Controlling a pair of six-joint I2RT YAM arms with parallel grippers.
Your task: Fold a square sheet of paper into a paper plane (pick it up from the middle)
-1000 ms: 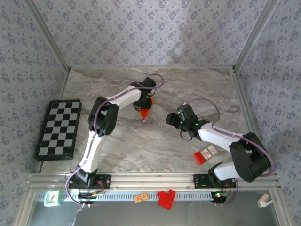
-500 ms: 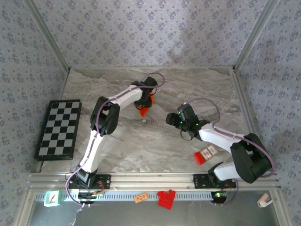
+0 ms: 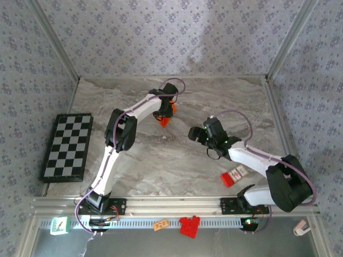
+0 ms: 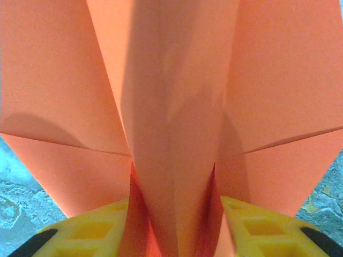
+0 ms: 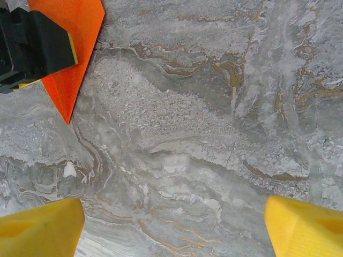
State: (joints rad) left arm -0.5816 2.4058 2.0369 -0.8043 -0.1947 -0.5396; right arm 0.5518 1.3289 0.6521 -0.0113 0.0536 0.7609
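Carried farther back, paper plane [image 3: 164, 122] rests on the table between left hand's opening fingers.

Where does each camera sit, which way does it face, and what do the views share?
Top external: above, behind the bases, looking down at the table; both arms show, left gripper and right gripper.
Left wrist: on the left arm, facing the paper plane between its yellow fingers.
Right wrist: on the right arm, looking down at the table; its open yellow fingers show.
All three show the paper plane.
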